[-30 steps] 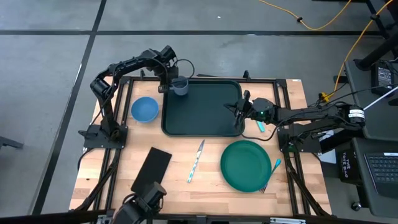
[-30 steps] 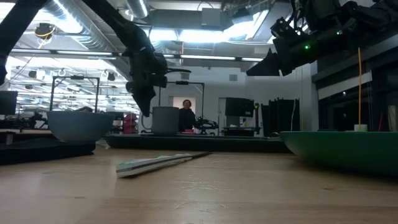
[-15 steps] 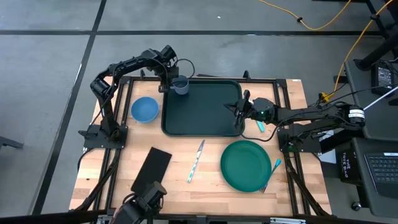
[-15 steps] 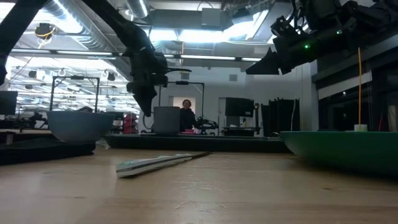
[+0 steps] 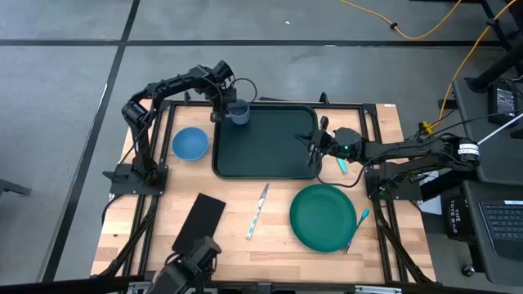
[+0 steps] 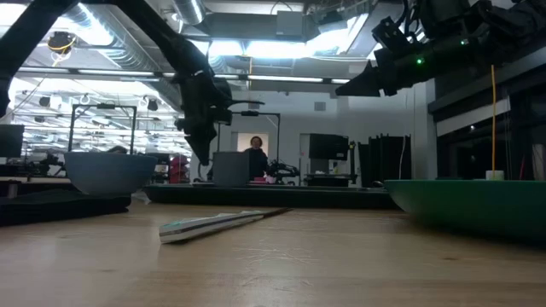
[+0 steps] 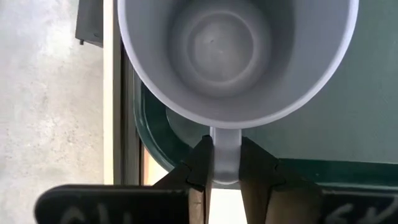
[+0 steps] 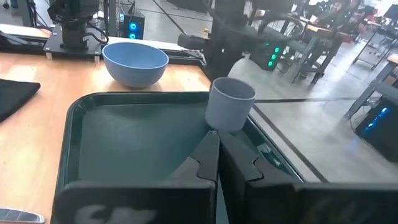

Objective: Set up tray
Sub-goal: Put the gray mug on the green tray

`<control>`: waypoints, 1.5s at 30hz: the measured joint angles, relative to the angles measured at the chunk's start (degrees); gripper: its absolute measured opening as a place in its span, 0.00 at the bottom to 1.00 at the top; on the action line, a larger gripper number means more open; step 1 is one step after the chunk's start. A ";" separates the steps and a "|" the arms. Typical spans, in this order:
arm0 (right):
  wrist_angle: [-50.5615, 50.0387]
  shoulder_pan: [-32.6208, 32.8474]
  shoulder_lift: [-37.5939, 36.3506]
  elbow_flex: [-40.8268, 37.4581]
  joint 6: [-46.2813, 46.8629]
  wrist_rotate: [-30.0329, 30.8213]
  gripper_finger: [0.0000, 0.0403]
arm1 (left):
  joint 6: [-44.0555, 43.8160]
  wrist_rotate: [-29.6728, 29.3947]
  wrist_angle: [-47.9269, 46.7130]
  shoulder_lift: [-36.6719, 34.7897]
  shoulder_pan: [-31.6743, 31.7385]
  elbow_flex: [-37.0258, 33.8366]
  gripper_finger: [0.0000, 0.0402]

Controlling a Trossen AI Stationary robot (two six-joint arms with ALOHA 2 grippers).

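On the far left of the wooden surface [image 5: 163, 212] we see a blue bowl [image 5: 189, 144], sitting just beside the left rim of the tray [image 5: 265, 140], with a flat black rectangle [image 5: 201, 222] nearer the front edge. The left gripper [image 5: 221, 106] hangs over the tray's far left corner, its fingers [image 7: 198, 167] clenched on the handle of a grey mug [image 5: 238, 113]; in the left wrist view we look straight down into the empty mug. The dark green tray lies flat at the middle of the surface, toward its far side. In front of it we find a knife [image 5: 257, 211] lying at a slant. At the tray's right edge the right gripper [image 5: 314, 147] hovers, fingers pressed together on nothing. Further right, a round green plate [image 5: 323, 216] rests near the front with a fork [image 5: 355, 229] at its right rim.
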 joint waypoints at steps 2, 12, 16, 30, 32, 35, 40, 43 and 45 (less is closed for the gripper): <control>0.51 0.00 0.01 0.00 -0.67 0.00 0.03 | 0.29 -0.06 0.14 0.37 0.02 0.00 0.10; 1.27 0.00 -0.01 0.00 -1.22 0.02 0.03 | -0.02 -1.01 -0.56 0.41 0.04 0.00 0.13; 1.27 0.00 -0.01 0.00 -1.22 0.02 0.03 | -0.17 -1.08 -0.56 0.41 0.04 0.00 0.14; 1.27 0.00 -0.01 0.00 -1.35 0.02 0.03 | -1.96 -0.96 1.22 0.39 -0.02 0.00 0.15; 1.26 0.00 -0.01 0.00 -1.37 0.02 0.03 | -2.71 -0.94 1.22 0.39 -0.02 0.00 0.15; 1.26 0.00 -0.01 0.00 -1.40 0.02 0.03 | -3.14 -0.64 1.22 0.39 -0.18 0.00 0.17; 1.25 0.00 -0.01 0.00 -1.42 0.02 0.03 | -3.22 -0.42 1.47 0.39 -1.25 0.00 0.22; 1.25 0.00 -0.01 0.00 -1.42 0.02 0.03 | -3.22 -0.84 2.25 0.39 -1.85 0.00 0.26; 1.25 0.00 -0.01 0.00 -1.42 0.02 0.03 | -3.24 -2.43 2.89 0.36 -2.16 0.00 0.30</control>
